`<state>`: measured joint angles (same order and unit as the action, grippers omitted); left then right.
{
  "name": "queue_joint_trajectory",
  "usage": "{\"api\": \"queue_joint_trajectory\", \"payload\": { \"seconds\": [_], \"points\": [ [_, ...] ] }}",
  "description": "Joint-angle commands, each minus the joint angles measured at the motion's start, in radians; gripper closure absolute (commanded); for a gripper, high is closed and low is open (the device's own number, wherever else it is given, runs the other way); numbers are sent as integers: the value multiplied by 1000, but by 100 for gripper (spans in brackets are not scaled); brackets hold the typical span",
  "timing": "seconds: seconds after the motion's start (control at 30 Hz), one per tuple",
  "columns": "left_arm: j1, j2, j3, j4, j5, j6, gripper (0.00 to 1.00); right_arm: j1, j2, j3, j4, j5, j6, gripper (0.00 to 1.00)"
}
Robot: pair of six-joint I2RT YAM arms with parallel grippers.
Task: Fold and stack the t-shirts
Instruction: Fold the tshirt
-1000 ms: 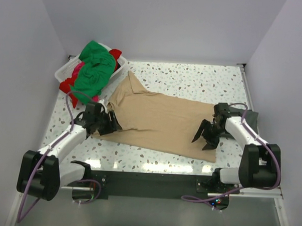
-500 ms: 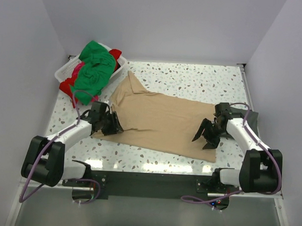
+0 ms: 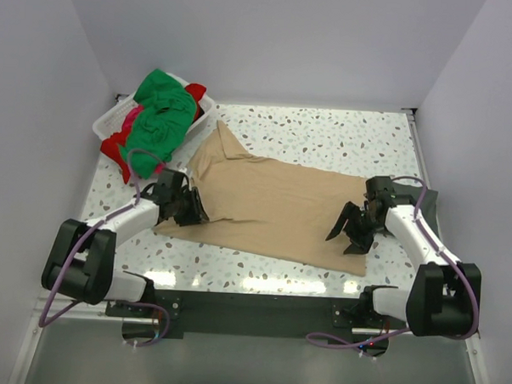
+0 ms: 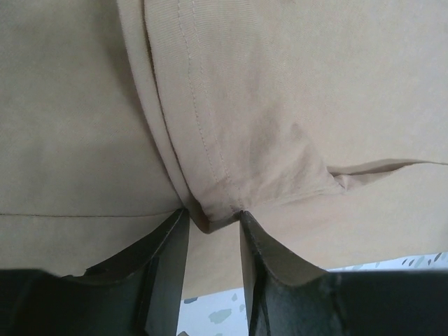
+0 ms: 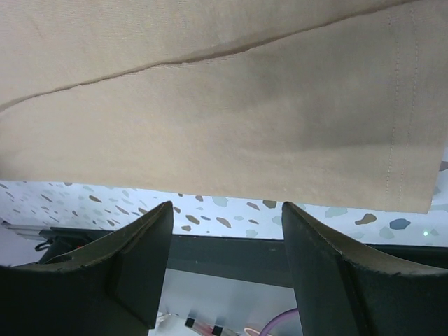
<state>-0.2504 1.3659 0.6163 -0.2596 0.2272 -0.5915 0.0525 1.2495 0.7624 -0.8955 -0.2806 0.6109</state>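
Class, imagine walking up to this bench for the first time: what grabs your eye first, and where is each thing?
The tan t-shirt spread across the middle of the speckled table dominates. At the far left corner a white basket overflows with a green shirt over red cloth. The left end effector straddles a fold at the shirt's left edge; the right end effector stands open at its right hem.

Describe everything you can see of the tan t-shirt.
The tan t-shirt is soft, matte cloth with stitched hems. It is spread mostly flat across the speckled table, with one pointed flap reaching toward the far left. Near its left edge, a small fold sits between the fingertips of the left gripper. The right gripper stands open at its right hem, holding nothing.
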Motion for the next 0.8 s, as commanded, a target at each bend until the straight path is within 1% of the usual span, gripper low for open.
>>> {"api": "queue_joint_trajectory", "payload": {
  "seconds": [0.0, 0.07, 0.1, 0.13, 0.17, 0.27, 0.37, 0.5, 0.77],
  "points": [
    [-7, 12, 42, 39, -8, 21, 62, 4, -28, -6, -8, -22, 18, 34],
    [-7, 18, 42, 49, -2, 22, 67, 4, -30, -6, -10, -22, 16, 34],
    [-9, 19, 43, 52, 1, 22, 74, 4, -28, -5, -8, -22, 16, 34],
    [-10, 19, 46, 57, 3, 24, 77, 4, -30, -6, -10, -22, 16, 34],
    [-12, 21, 56, 57, 3, 25, 84, 4, -30, -5, -8, -22, 16, 34],
    [-16, 28, 82, 65, 3, 35, 94, 4, -28, -5, -8, -23, 18, 34],
    [-21, 48, 106, 79, 18, 45, 100, 4, -28, -2, -5, -23, 21, 34],
    [-30, 85, 148, 108, 35, 58, 100, 4, -25, 3, 0, -22, 27, 34],
    [-53, 200, 264, 108, 57, 99, 100, 3, -10, 12, 13, -22, 35, 34]
  ]
}}
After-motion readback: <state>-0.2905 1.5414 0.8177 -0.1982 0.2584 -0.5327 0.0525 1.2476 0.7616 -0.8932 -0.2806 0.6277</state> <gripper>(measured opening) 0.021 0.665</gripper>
